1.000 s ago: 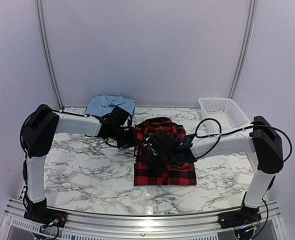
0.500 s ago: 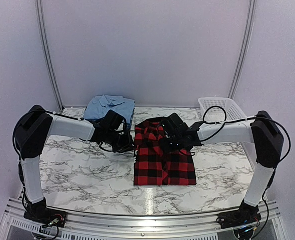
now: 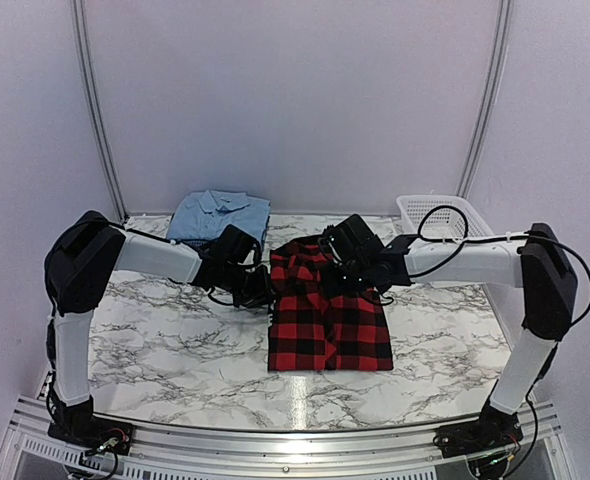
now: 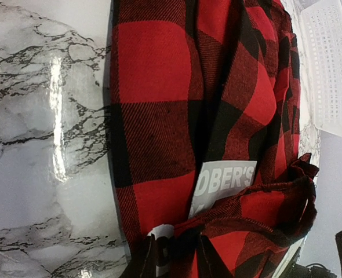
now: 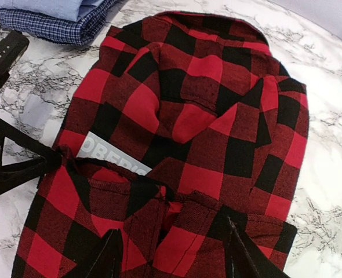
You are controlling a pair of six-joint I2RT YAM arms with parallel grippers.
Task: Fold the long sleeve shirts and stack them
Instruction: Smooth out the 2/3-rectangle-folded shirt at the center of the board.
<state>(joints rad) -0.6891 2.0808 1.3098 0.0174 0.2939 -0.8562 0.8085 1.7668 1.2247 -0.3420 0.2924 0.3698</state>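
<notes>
Quick look at the scene: the red-and-black plaid shirt (image 3: 330,325) is lying roughly in the middle of the marble counter (image 3: 165,340), mostly flat, in a rough rectangle with the collar end pointing toward the back wall. There's a folded-over bit near its left edge, and some white block letters (image 4: 226,179) peek out from under it.

The left tool (image 4: 174,262) is right at that left edge. Its fingers are close together with a bunch of plaid fabric between them, and from the right wrist camera you can see the cloth pulled up into a little point at the fingertip.

The right tool (image 5: 174,255) is over the upper middle of the same shirt. Its fingers are about half open, one on each side of a rumpled fold.

At the back left corner there's a light blue collared shirt (image 3: 220,213) folded up, sitting on top of a dark blue checked shirt (image 5: 55,30), just beside the plaid one's collar. A white mesh basket (image 3: 430,210) sits at the back right corner.
</notes>
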